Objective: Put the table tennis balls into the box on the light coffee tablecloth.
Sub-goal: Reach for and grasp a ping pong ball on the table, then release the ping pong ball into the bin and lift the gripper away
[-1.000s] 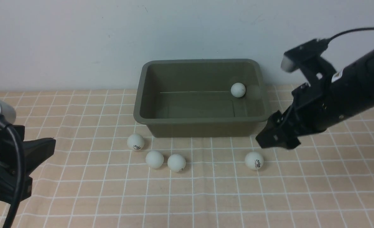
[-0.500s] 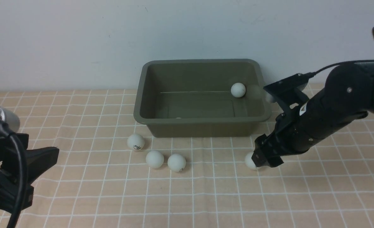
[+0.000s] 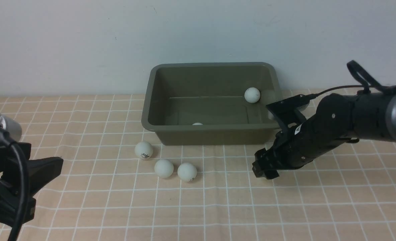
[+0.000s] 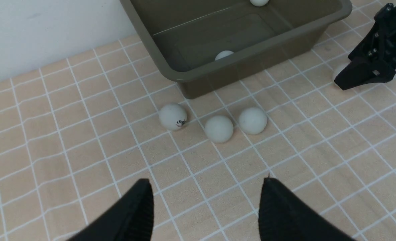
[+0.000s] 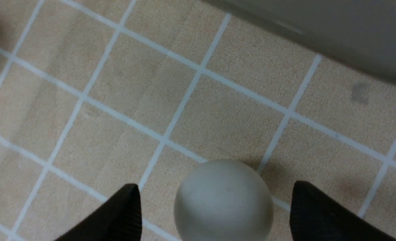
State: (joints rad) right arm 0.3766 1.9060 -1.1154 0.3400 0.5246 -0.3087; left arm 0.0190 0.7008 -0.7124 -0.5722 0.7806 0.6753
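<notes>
The olive-green box [image 3: 211,127] stands on the light coffee tablecloth [image 3: 218,207] and holds two white table tennis balls, one at its far right [image 3: 252,94] and one peeking over the front wall [image 3: 197,124]. Three balls [image 3: 143,150] [image 3: 163,168] [image 3: 187,171] lie on the cloth in front of the box. My right gripper [image 3: 265,171] is low on the cloth at the box's front right corner. In the right wrist view it is open [image 5: 214,189] with a fourth ball [image 5: 223,201] between its fingers, not clamped. My left gripper [image 4: 206,187] is open and empty, near the front left.
The box's wall [image 5: 335,33] is close beyond the right gripper. A pale wall stands right behind the box. The three loose balls [image 4: 218,128] lie between my left gripper and the box [image 4: 251,50].
My right gripper has dropped and moved left from beside the box down around the ball on the cloth. A ball in the box has rolled right along the front wall. The left arm barely moved.
</notes>
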